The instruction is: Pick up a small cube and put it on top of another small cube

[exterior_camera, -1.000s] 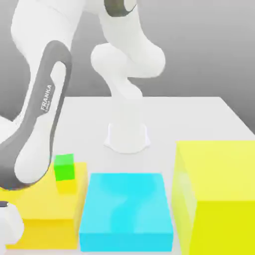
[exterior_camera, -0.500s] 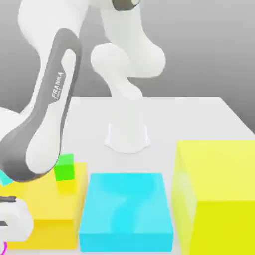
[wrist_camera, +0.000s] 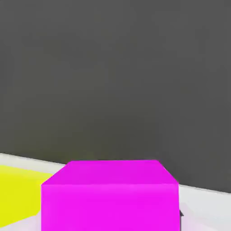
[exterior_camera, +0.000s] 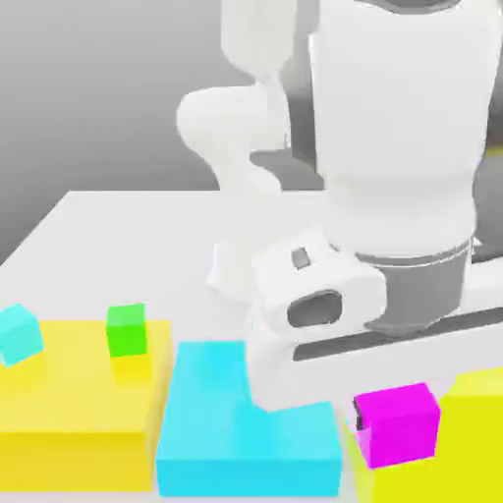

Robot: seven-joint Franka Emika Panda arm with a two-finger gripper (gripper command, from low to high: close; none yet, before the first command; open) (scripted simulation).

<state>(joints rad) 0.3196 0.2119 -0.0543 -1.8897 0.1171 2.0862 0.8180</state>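
1. Magenta is the color of the small cube, and it sits low on the exterior view's right, near the camera.
2. The small cube also shows up close in the hand view, with a bit of yellow beside it.
3. The small cube is right next to the big yellow block on the exterior view's right.
4. I cannot tell if the small cube is touching the yellow block or hanging just above it.
5. The white robot arm is big and bends down over that spot.
6. I cannot tell if the gripper is grasping the small cube or has let go.
7. A big cyan block lies flat in the middle of the white bench.
8. A flat yellow block lies on the exterior view's left.
9. A small green cube sits on top of that flat yellow block.
10. A small cyan cube sits tilted near the far left edge of the same block.
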